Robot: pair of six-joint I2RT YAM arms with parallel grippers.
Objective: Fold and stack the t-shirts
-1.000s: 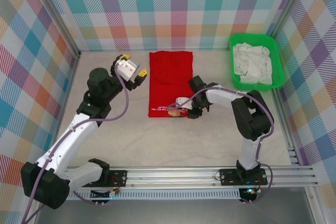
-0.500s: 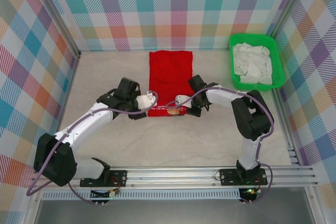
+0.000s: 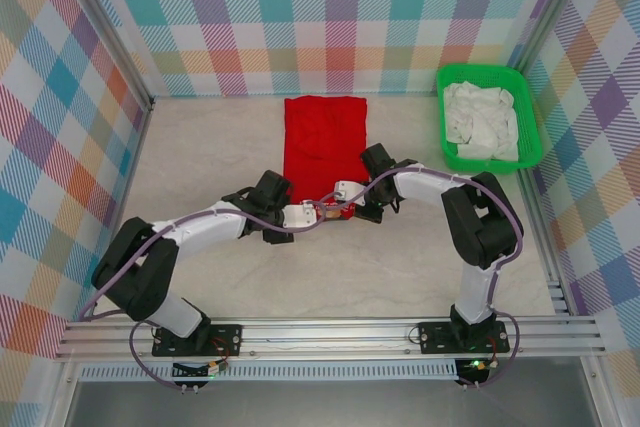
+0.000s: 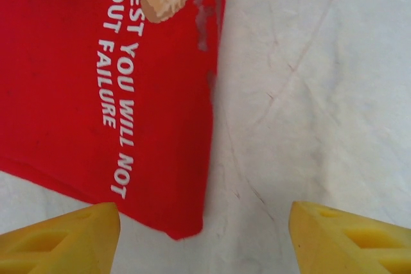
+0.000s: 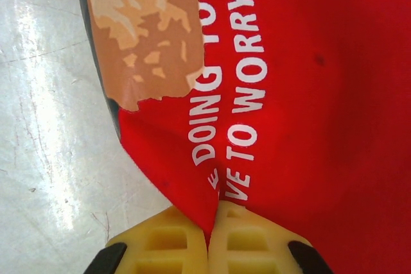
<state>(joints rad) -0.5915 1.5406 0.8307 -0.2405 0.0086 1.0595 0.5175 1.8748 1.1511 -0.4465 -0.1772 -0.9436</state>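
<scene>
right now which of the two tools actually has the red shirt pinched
The right tool: it is shut tight on a fold of the red t-shirt. The left tool hangs open over the shirt's corner, holding nothing.

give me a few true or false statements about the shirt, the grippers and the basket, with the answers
1. The right gripper is shut on an edge of the red t-shirt. True.
2. The left gripper is clamped on the shirt. False: its jaws stand open, with the shirt's corner lying between the fingertips, ungripped.
3. The green basket holds white cloth. True.
4. The red t-shirt lies inside the basket. False: it lies on the table, to the left of the basket.
5. The shirt's print has white lettering. True.
</scene>
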